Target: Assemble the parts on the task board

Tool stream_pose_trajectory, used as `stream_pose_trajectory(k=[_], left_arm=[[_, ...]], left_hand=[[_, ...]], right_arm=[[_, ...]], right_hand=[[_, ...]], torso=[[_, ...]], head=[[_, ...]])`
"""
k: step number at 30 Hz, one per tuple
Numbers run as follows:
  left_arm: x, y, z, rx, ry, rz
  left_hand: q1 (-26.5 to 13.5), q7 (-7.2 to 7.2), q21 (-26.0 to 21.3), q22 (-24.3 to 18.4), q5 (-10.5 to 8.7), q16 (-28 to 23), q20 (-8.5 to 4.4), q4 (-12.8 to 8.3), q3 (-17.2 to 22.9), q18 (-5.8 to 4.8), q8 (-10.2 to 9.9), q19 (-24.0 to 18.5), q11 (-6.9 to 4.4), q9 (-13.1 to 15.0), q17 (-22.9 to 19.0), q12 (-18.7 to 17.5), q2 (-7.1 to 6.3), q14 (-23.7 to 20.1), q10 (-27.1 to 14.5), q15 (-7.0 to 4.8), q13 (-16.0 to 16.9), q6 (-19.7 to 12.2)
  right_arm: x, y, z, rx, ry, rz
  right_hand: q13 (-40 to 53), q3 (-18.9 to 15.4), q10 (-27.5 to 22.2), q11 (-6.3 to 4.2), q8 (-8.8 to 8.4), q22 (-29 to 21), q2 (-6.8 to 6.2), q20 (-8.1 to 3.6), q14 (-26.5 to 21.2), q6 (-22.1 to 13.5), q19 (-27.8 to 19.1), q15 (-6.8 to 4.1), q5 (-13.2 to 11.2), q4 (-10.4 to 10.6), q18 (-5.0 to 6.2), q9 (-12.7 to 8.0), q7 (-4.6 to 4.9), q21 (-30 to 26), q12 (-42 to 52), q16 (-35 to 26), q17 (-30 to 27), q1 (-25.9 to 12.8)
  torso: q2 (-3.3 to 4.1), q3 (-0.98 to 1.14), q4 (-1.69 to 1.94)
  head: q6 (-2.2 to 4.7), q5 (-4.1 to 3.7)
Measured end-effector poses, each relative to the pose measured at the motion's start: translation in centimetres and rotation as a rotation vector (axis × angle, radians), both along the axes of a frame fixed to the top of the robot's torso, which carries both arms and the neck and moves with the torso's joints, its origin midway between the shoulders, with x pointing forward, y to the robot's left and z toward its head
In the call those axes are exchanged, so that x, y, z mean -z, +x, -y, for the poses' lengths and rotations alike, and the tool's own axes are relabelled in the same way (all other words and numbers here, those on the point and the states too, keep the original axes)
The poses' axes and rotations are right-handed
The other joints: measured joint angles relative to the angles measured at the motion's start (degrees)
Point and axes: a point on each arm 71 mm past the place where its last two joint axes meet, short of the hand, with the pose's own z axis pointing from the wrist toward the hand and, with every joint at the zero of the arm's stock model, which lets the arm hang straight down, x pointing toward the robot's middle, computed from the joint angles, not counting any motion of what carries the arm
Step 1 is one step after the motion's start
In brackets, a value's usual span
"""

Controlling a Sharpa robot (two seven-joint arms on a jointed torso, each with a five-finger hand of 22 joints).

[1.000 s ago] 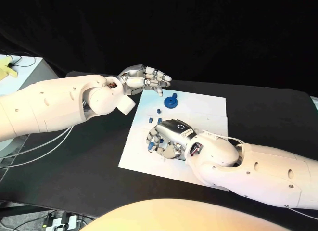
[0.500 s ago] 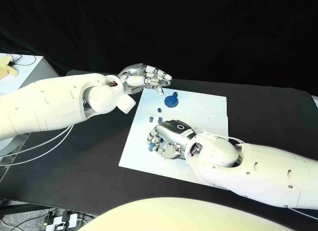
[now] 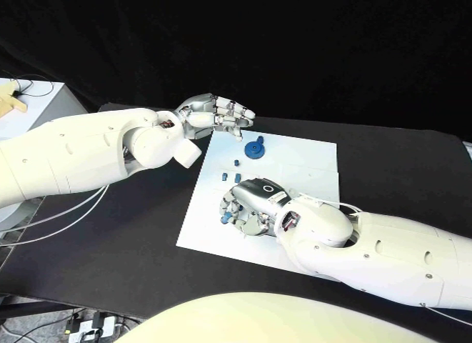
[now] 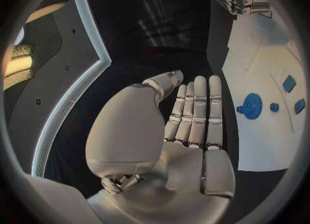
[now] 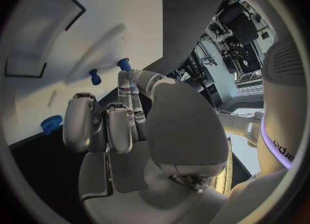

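Worktop (image 3: pixel 133 236): black, carrying the white board (image 3: pixel 298 161) at its middle. Board: flat, its long side running away from the robot, the far end bare except for a blue disc (image 3: pixel 255 149) with a raised hub; the left wrist view shows the same disc (image 4: pixel 251 106) with a small round blue part (image 4: pixel 274 107) just beside it and 2 small blue blocks (image 4: pixel 289 83) near it. Small blue parts (image 3: pixel 231 176): a short row lying on the board between the disc and the right hand. Left hand (image 3: pixel 217 114): raised above the worktop just off the board's far left corner, near the disc but apart from it; fingers straight and side by side in the left wrist view, thumb set apart, nothing in the palm, so released. Right hand (image 3: pixel 252 207): low over the board's near half, palm down, fingers curled toward the surface; blue shows at its fingertips (image 3: pixel 228 212) on the left side. In the right wrist view 1 blue part (image 5: pixel 124 65) sits at the tip of its extended finger and another (image 5: pixel 95 77) stands on the board just beside; whether the hand is grasping a part or only touching it cannot be told.
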Motion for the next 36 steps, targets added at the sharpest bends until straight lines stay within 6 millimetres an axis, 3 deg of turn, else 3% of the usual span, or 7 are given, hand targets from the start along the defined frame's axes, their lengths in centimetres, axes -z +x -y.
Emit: stream_pose_trajectory(k=[16,19,21,22,29,30,36], left_arm=[[0.00,-0.01,-0.05,0.000,0.001,-0.001],[0.00,-0.01,-0.03,0.000,0.000,-0.001],[0.00,-0.01,-0.03,0.000,0.000,-0.001],[0.01,-0.01,-0.03,0.000,0.001,-0.001],[0.02,0.01,-0.01,0.001,0.001,-0.002],[0.02,0.01,-0.01,0.001,0.001,-0.002],[0.03,0.01,0.00,0.001,0.001,-0.003]], left_hand=[[0.0,0.00,0.0,-0.1,0.00,0.0,0.00,0.0,0.0,0.00,0.0,0.0,0.00,0.0,0.0,0.0,0.00,0.0,0.0,0.00,0.0,0.0],[0.0,0.00,0.0,-0.1,0.00,0.0,0.00,0.0,0.0,0.00,0.0,0.0,0.00,0.0,0.0,0.0,0.00,0.0,0.0,0.00,0.0,0.0],[0.0,0.00,0.0,-0.1,0.00,0.0,-0.01,0.0,0.0,0.00,0.0,0.0,0.00,0.0,0.0,0.0,0.00,0.0,0.0,0.00,0.0,0.0],[0.0,0.00,0.0,-0.1,0.00,0.0,-0.01,0.0,0.0,0.00,0.0,0.0,0.00,0.0,0.0,0.0,0.00,0.0,0.0,0.00,0.0,0.0],[0.0,0.00,0.0,-0.1,0.00,0.0,-0.01,0.0,0.0,0.00,0.0,0.0,0.00,0.0,0.0,0.0,0.00,0.0,0.0,0.00,0.0,0.0],[0.0,0.00,0.0,-0.1,0.00,0.0,-0.01,0.0,0.0,0.00,0.0,0.0,0.00,-0.1,0.0,0.0,0.00,0.0,0.0,0.00,0.0,0.0],[0.0,0.00,0.0,-0.1,0.00,0.0,-0.01,0.0,0.0,0.00,0.0,0.0,0.00,-0.1,0.0,0.0,0.00,0.0,0.0,0.00,0.0,0.0]], right_arm=[[0.20,-0.04,-0.35,-0.003,-0.015,0.004],[0.26,-0.05,-0.52,-0.009,-0.018,0.000],[0.33,-0.03,-0.55,-0.013,-0.021,-0.004],[0.35,-0.02,-0.57,-0.016,-0.022,-0.006],[0.49,-0.02,-0.57,-0.027,-0.025,-0.022],[0.52,-0.01,-0.55,-0.028,-0.025,-0.024],[0.82,0.07,-0.33,-0.024,-0.033,-0.037]], right_hand=[[0.1,-0.1,0.0,0.20,0.00,0.0,0.07,0.00,0.0,0.1,0.0,0.00,0.0,-0.1,0.00,0.0,-0.06,-0.5,-0.7,-0.2,-0.3,0.1],[0.1,-0.2,-1.9,1.04,0.03,0.0,0.29,0.00,0.0,-1.6,0.0,0.28,0.2,-0.2,0.00,0.0,1.08,-1.7,-2.5,-0.2,-0.5,-0.2],[-1.2,-0.3,-4.8,2.12,0.69,0.0,-0.54,0.49,0.0,-3.4,0.0,1.40,0.7,-0.3,0.00,2.9,1.88,-5.0,-5.2,-0.7,-1.0,-1.9],[-1.3,-0.3,-5.9,2.23,0.65,0.0,-0.84,0.85,0.0,-4.0,-0.4,1.70,0.6,-0.3,0.00,3.2,2.08,-6.5,-5.8,-1.0,-1.4,-2.6],[-2.1,-1.0,-8.0,3.02,-1.34,0.0,-2.90,1.57,0.1,-5.6,-1.1,1.97,0.2,0.0,0.00,2.8,2.49,-9.7,-7.6,-1.5,-2.3,-4.0],[-2.2,-1.1,-8.2,3.05,-1.58,0.0,-3.24,1.57,0.0,-5.7,-1.1,2.09,0.2,0.0,0.52,2.7,2.60,-10.0,-7.6,-1.5,-2.4,-4.2],[-2.6,-2.1,-9.9,3.34,-2.23,0.0,-3.43,2.07,0.1,-6.5,-1.6,2.38,0.2,0.0,0.90,2.3,2.74,-12.5,-8.1,-2.0,-3.5,-4.4]], torso=[[0.02,0.03,-0.01],[0.02,0.03,-0.01],[0.02,0.03,-0.01],[0.02,0.03,-0.01],[0.00,0.03,-0.02],[0.00,0.03,-0.02],[-0.01,0.03,-0.05]], head=[[-0.08,-0.05],[-0.10,-0.07],[-0.15,-0.07],[-0.19,-0.07],[-0.30,0.04],[-0.27,0.07],[-0.20,0.11]])
